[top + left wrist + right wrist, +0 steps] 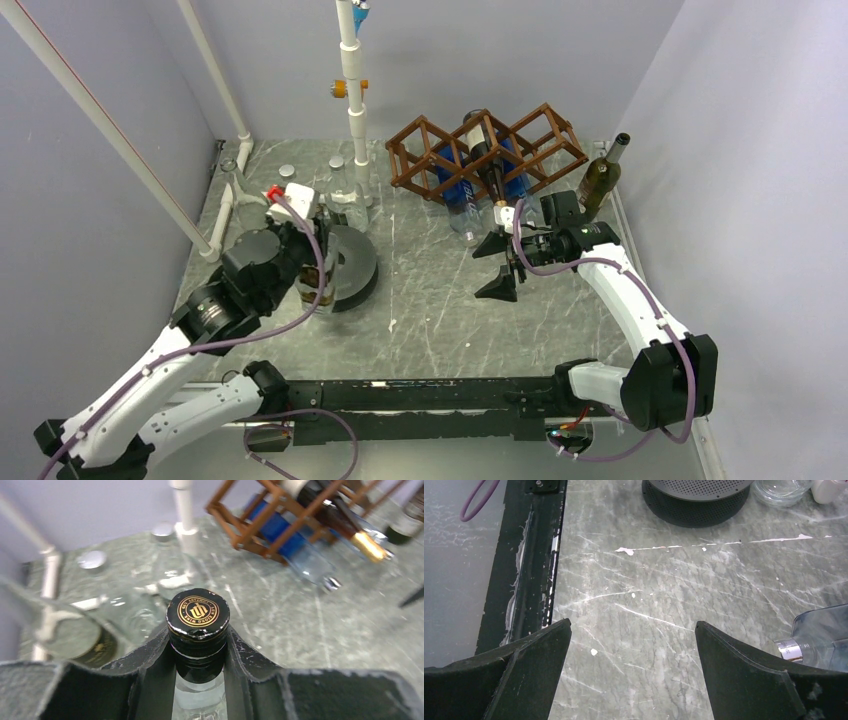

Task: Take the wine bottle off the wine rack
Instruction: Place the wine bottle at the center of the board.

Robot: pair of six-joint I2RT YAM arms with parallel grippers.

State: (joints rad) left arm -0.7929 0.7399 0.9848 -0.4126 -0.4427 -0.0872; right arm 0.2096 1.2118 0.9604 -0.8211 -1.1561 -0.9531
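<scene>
The left pincer (199,639) is clamped tight on the neck of the wine bottle (198,612), just under its black cap with a gold emblem. The bottle is upright at the left of the tabletop (664,580), just beside a round perforated grey disc (352,265) and well apart from the wine rack (406,134). The right pincer (633,630) hangs spread wide and empty above the tabletop, near the necks of two bottles lying in the rack.
</scene>
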